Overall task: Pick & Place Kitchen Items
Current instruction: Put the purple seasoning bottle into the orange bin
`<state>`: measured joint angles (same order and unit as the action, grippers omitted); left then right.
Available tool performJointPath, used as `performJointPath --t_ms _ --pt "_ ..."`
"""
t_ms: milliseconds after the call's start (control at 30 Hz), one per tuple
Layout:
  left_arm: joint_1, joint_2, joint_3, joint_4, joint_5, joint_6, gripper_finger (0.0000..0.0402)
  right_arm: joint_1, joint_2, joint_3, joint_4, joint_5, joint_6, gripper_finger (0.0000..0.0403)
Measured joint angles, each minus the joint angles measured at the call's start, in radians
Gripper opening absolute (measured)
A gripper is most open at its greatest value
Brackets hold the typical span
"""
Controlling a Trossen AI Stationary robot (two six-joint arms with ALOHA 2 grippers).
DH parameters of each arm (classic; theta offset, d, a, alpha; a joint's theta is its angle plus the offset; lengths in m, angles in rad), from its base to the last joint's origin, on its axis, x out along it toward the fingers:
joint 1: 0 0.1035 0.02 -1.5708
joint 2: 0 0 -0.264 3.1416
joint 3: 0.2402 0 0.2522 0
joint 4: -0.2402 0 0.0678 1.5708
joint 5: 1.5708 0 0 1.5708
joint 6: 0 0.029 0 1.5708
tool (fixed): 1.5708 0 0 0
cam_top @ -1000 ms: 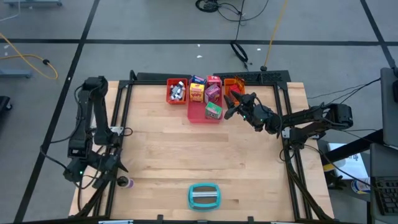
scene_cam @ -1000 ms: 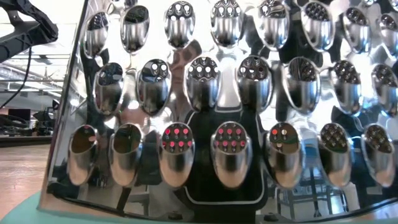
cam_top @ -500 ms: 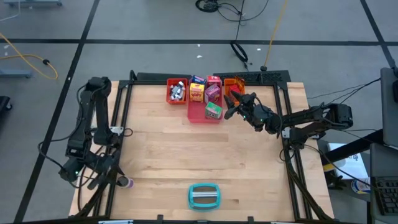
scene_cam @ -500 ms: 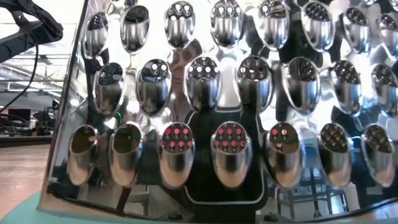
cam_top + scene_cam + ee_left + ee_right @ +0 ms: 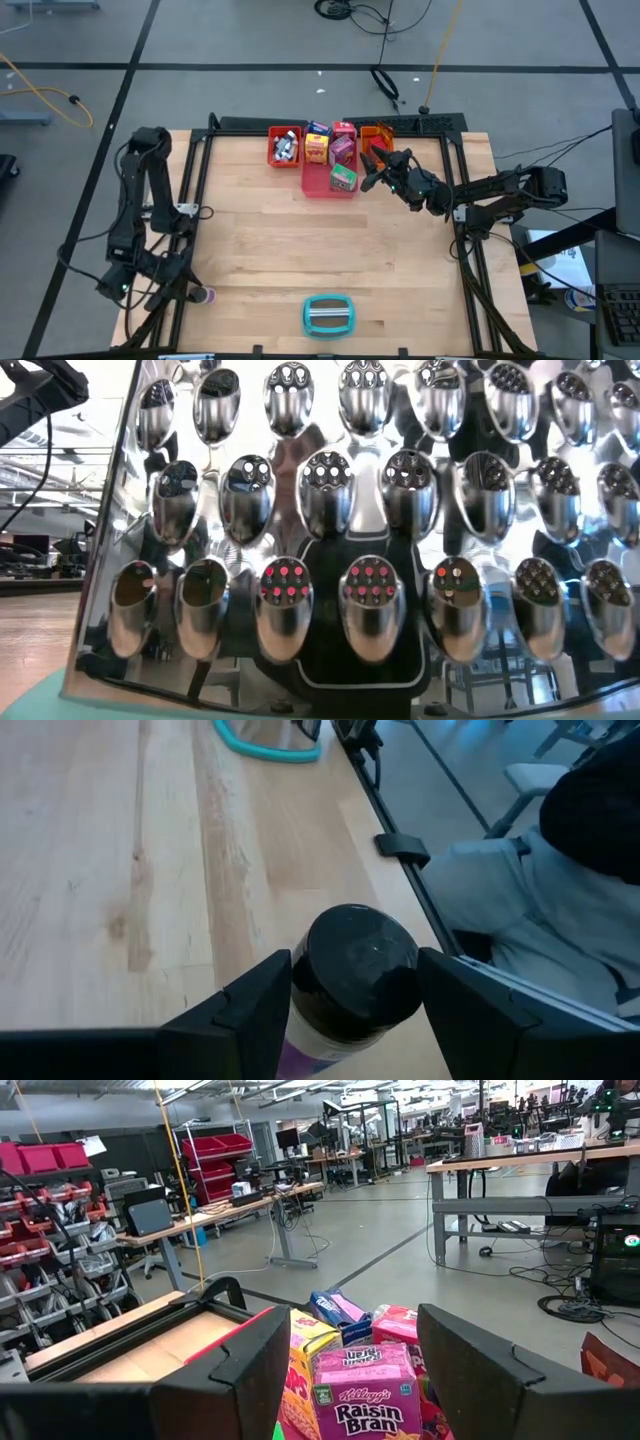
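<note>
A small bottle (image 5: 352,982) with a black cap and a purple-and-white body stands near the table's front left corner (image 5: 206,296). My left gripper (image 5: 190,291) is open and slants down at it, one finger on each side of the cap. My right gripper (image 5: 368,168) is open and level at the far right. It hovers beside the pink tray (image 5: 322,188), which holds the purple Raisin Bran box (image 5: 365,1402) and several other boxes (image 5: 330,150). My left gripper has its fingers (image 5: 262,1002) close against both sides of the bottle's black cap (image 5: 350,952). It comes slanting down from the table's left. I cannot tell whether the fingers touch the cap. The bottle's base is hidden below the picture.
A red tray (image 5: 285,146) and an orange tray (image 5: 378,132) flank the pink one at the far edge. The teal-and-grey object (image 5: 327,314) sits at the near edge, and its holed metal face (image 5: 350,560) fills the low view. The table's black rail (image 5: 420,890) runs just beside the bottle.
My left gripper has sunk and gone toward the table's near edge, closing in on the bottle, and has rolled a little. The bottle has stayed where it was.
</note>
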<state>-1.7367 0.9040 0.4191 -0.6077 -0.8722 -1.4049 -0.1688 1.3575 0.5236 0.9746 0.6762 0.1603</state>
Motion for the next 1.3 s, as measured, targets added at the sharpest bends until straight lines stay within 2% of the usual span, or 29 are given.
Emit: performJointPath --t_ms 500,767,900,1067,1300 --pt "0.000 0.018 0.000 0.043 -0.023 0.005 0.0216 0.000 0.000 0.000 0.000 0.000 0.000 0.0210" --pt "0.001 0.019 0.000 0.142 -0.034 0.164 0.0216 0.000 0.000 0.000 0.000 0.000 0.000 0.0210" --pt "0.001 0.017 0.000 0.168 -0.035 0.184 0.0220 0.000 0.000 0.000 0.000 0.000 0.000 0.0210" --pt "0.003 0.017 0.000 0.163 -0.046 0.175 0.0253 0.000 0.000 0.000 0.000 0.000 0.000 0.0210" --pt "0.021 0.014 0.000 0.161 -0.070 0.169 0.0345 0.000 0.000 0.000 0.000 0.000 0.000 0.0210"
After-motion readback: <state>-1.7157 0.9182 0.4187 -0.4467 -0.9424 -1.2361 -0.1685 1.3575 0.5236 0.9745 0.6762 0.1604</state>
